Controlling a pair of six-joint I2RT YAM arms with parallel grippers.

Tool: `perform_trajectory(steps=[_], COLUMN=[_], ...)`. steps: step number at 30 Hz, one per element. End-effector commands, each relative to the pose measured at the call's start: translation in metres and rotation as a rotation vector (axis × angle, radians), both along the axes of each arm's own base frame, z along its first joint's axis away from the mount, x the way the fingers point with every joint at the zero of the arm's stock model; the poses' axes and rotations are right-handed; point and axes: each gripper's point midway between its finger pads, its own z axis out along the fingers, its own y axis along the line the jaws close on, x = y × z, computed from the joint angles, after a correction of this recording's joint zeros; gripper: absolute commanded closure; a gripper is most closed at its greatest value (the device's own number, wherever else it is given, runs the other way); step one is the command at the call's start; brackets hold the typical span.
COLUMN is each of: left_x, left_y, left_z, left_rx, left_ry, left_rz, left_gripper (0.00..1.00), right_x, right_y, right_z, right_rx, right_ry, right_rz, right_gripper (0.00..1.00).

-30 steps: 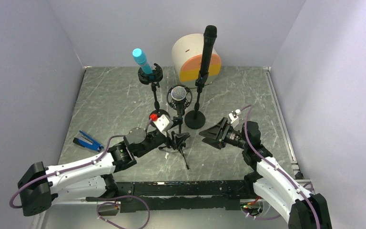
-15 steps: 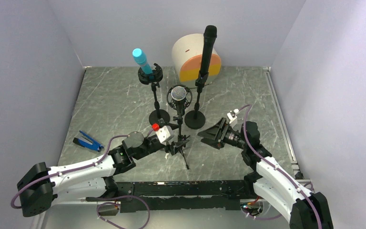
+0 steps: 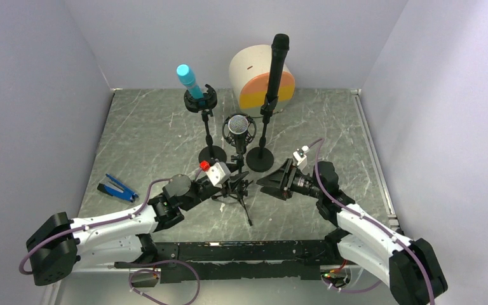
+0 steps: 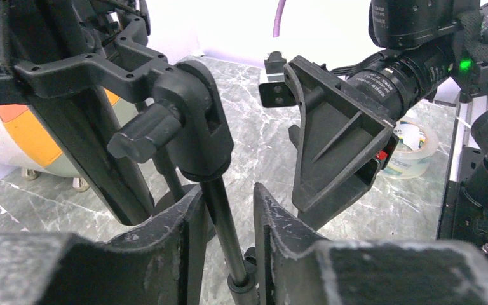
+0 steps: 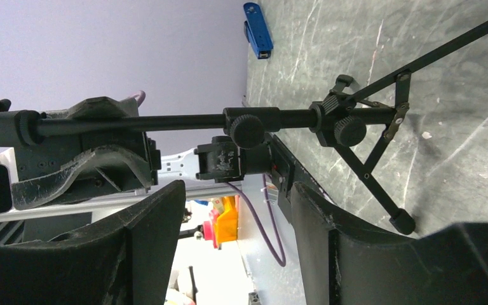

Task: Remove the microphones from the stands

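Looking from top: microphone (image 3: 238,125) sits upright atop tripod stand (image 3: 241,190), mid-desk (image 3: 146,133); left pincer (image 3: 231,180) low at its pole, guessing to brace it; right pincer (image 3: 272,180) just beside, facing stand.

From left wrist: fingers (image 4: 184,235) straddle pole (image 4: 219,216), slim gaps both sides, not clamped yet.

From right wrist: jaws wide apart, nothing between, pole ahead, so probably kept free for microphone.

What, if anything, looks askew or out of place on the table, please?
The blue microphone leans left in its holder, unlike the nearly upright black microphone. A blue tool lies loose by itself at the left. Nothing looks spilled or broken.
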Motion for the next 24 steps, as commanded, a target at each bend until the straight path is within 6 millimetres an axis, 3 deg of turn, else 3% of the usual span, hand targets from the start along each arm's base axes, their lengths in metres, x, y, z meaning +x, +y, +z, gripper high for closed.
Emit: perform_trajectory(steps=[1,6,10,13,19,24], left_x=[0.005,0.006,0.007,0.008,0.009,0.007], left_y=[0.005,0.005,0.005,0.004,0.006,0.005], left_z=[0.031,0.035,0.041,0.043,0.047,0.046], left_rx=[-0.07,-0.087,-0.104,-0.103,-0.121,-0.115], left_ry=[-0.055,-0.055,-0.056,-0.059,-0.06,-0.051], left_rz=[0.037,0.04,0.048,0.048,0.057,0.044], left_gripper=[0.67,0.65,0.56,0.56,0.63,0.77], right_x=[0.009,0.011,0.011,0.012,0.013,0.014], right_y=[0.011,0.018,0.021,0.022,0.026,0.029], right_z=[0.032,0.034,0.033,0.031,0.031,0.029], right_rx=[0.075,0.063,0.065,0.064,0.076,0.075], right_ry=[-0.09,-0.093,-0.087,-0.083,-0.075,-0.069], right_rz=[-0.003,0.016,0.022,0.022,0.035,0.04], right_gripper=[0.36,0.38,0.38,0.39,0.4,0.41])
